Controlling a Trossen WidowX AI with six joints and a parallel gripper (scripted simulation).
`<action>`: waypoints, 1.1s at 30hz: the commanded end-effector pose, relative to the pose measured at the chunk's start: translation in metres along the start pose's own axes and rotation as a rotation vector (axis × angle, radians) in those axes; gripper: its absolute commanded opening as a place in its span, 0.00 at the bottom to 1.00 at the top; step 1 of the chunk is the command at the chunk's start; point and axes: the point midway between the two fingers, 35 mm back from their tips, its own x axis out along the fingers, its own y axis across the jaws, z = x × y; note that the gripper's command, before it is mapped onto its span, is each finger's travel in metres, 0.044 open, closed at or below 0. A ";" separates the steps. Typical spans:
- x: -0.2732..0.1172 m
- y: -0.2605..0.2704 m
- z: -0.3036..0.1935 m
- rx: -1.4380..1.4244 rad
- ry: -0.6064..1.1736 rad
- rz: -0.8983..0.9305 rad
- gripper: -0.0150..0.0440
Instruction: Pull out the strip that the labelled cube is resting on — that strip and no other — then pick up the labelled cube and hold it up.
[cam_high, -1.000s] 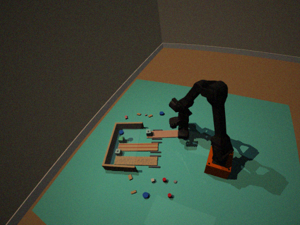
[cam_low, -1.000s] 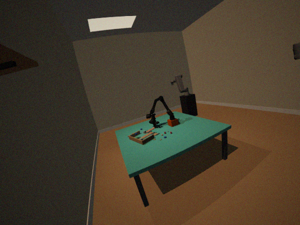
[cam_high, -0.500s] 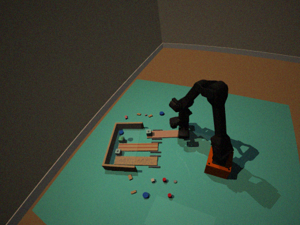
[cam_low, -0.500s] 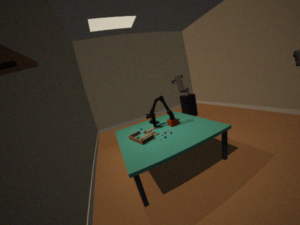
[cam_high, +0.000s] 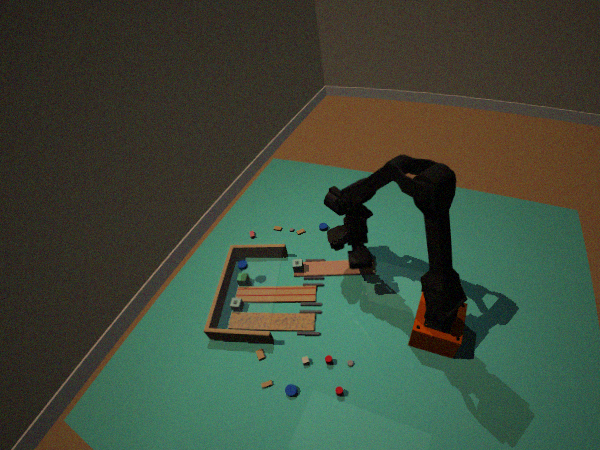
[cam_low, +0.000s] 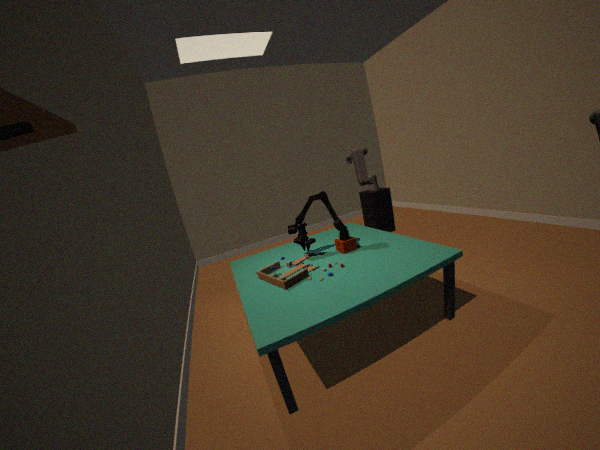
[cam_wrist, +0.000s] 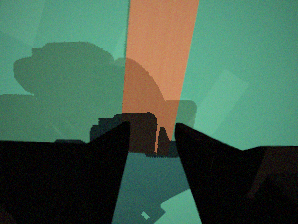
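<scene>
A plain pink-orange strip (cam_high: 330, 268) (cam_wrist: 162, 30) lies between short dark rails and sticks out towards the arm's base. A pale cube with a dark mark on top (cam_high: 297, 265) is at its far end. Another similar marked cube (cam_high: 235, 303) is by the far ends of a red-lined strip (cam_high: 277, 294) and a speckled strip (cam_high: 272, 321). A green cube (cam_high: 243, 278) is near the frame's far wall. My gripper (cam_high: 362, 265) (cam_low: 307, 250) (cam_wrist: 152, 128) is partly open and empty, pointing down over the plain strip's near end. Its height above the strip is hard to tell.
A low three-sided wooden frame (cam_high: 220, 295) surrounds the strips' far ends, open towards the arm. A blue disc (cam_high: 242, 264) is inside it. Outside are small scattered pieces, including a blue disc (cam_high: 291, 390), a red piece (cam_high: 328, 359) and a white cube (cam_high: 305, 360).
</scene>
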 end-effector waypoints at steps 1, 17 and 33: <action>-0.002 -0.002 0.015 -0.013 -0.002 -0.002 0.70; -0.010 -0.007 0.074 -0.013 -0.006 -0.002 1.00; -0.018 -0.009 0.133 -0.013 -0.011 -0.003 1.00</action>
